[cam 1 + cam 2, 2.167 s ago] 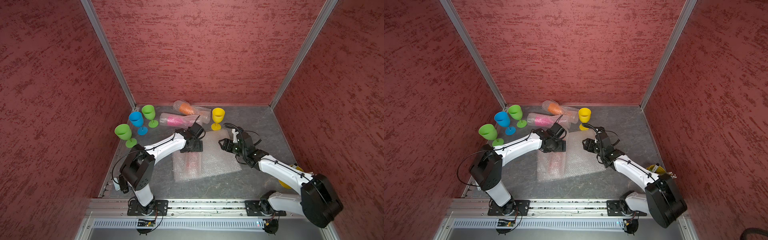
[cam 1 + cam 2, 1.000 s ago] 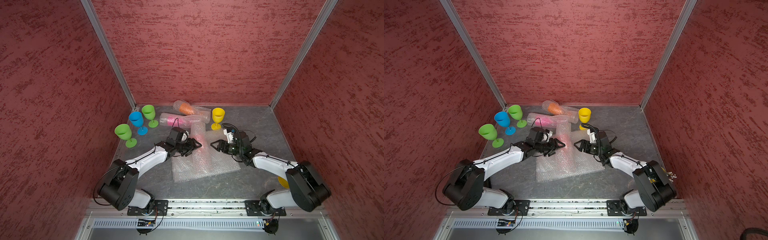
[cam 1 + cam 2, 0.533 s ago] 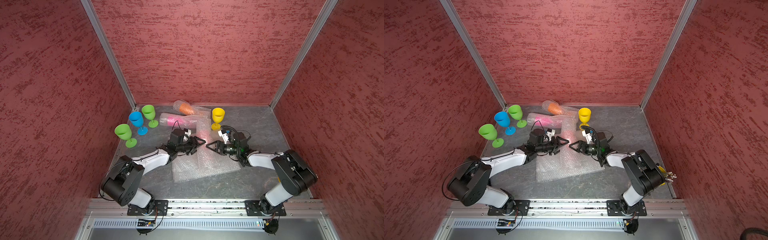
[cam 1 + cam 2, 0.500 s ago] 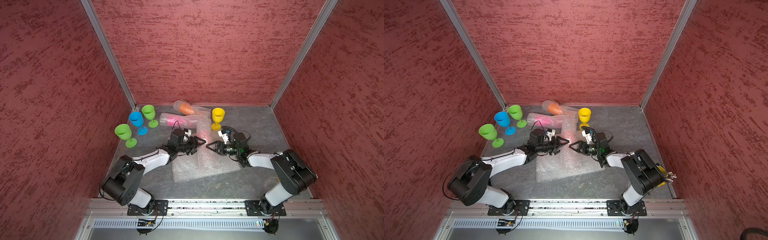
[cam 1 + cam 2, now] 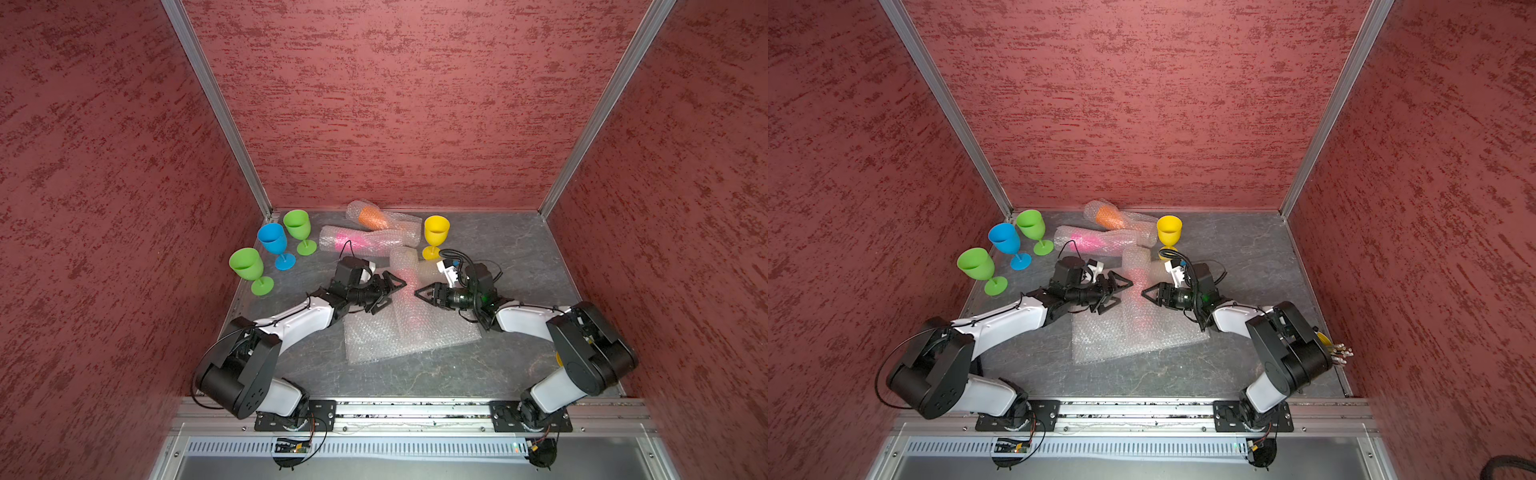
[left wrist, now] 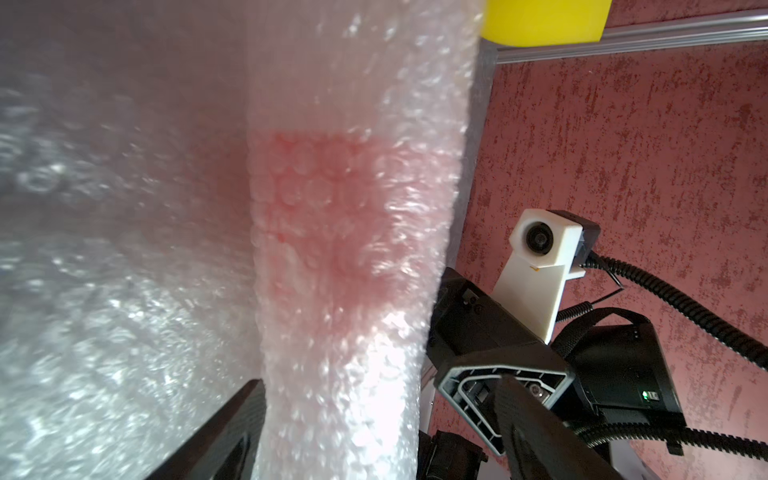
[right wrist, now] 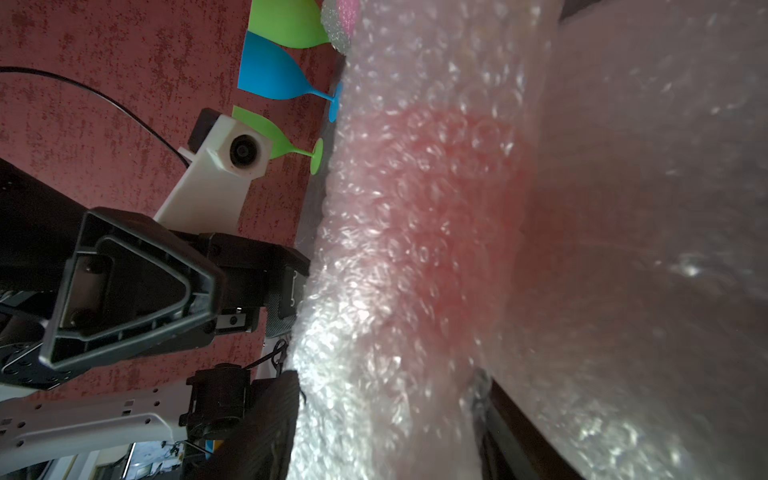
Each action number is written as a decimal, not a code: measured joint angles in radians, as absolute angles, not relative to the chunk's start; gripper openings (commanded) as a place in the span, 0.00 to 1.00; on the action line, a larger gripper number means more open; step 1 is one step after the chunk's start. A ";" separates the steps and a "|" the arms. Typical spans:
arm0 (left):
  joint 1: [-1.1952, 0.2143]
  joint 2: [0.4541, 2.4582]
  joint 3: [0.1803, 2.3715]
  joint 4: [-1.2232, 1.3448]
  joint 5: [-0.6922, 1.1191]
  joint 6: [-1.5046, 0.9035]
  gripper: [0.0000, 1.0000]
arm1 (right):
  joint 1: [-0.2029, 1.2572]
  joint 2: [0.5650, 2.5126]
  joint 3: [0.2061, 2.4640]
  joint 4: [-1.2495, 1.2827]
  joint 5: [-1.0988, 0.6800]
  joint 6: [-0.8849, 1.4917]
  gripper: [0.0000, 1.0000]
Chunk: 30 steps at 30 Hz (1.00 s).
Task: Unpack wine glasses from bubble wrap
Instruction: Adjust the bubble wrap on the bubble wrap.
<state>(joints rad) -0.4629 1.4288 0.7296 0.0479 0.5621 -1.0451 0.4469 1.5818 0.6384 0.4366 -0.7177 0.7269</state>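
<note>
Flat bubble wrap sheet (image 5: pixel 399 338) is lying beneath both grippers, and a bubble wrap roll (image 5: pixel 409 276) with the red goblet (image 6: pixel 332 216) showing through is running between the left gripper (image 5: pixel 394 296) and the right gripper (image 5: pixel 420 293). The left gripper is standing released, jaws spread wide around the roll with a gap at one side. The right gripper is bracketing the same roll, clamped or not cannot be told. Pink-filled roll (image 5: pixel 361 240) and orange-filled roll (image 5: pixel 374 216) are lying beyond the left gripper, the yellow goblet (image 5: pixel 435 235) is standing near the right gripper, and one green goblet (image 5: pixel 246 266), the blue goblet (image 5: pixel 272 239) and a second green goblet (image 5: pixel 297 224) are standing well apart from the left gripper.
</note>
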 measured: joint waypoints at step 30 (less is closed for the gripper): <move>-0.440 1.258 0.884 -0.592 0.308 -0.729 0.82 | 0.562 1.697 0.823 0.031 -0.453 0.515 0.15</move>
